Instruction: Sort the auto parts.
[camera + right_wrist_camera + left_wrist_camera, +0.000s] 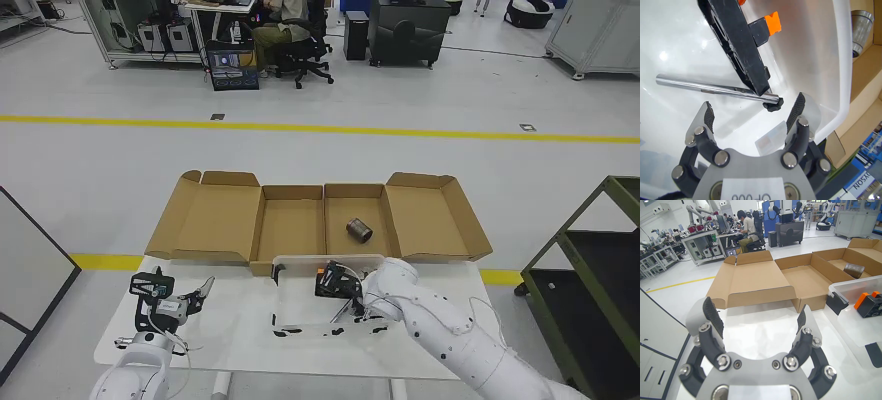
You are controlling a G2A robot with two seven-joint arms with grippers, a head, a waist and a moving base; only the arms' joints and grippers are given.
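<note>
Top view: a cardboard box (290, 225) with two compartments is seen open at the far edge of the table (240, 342), and one metal cylinder (359, 231) lies in its right compartment. A clear bin (300, 260) stands just in front of the box, with the right gripper (343, 298) held inside it among dark parts. The left gripper (205, 290) is held over bare table, well apart from the bin. Left wrist view: the left gripper's jaws are spread wide with nothing between them, and a black part with orange tabs (869, 305) is noted in the bin. Right wrist view: the right gripper's jaws are likewise spread and empty, poised near a steel rod (711, 88) with a small black knob (773, 107) at its near end. The black part leans across that end of the rod. The step in hand is judged to be a pick from the bin, with no grasp made yet and most of the sorting left. The next move calls for the jaws to be lowered astride one part and closed. If the rod is taken, the black part resting on it is likely to shift. The bin wall close beside one finger leaves little room.
</note>
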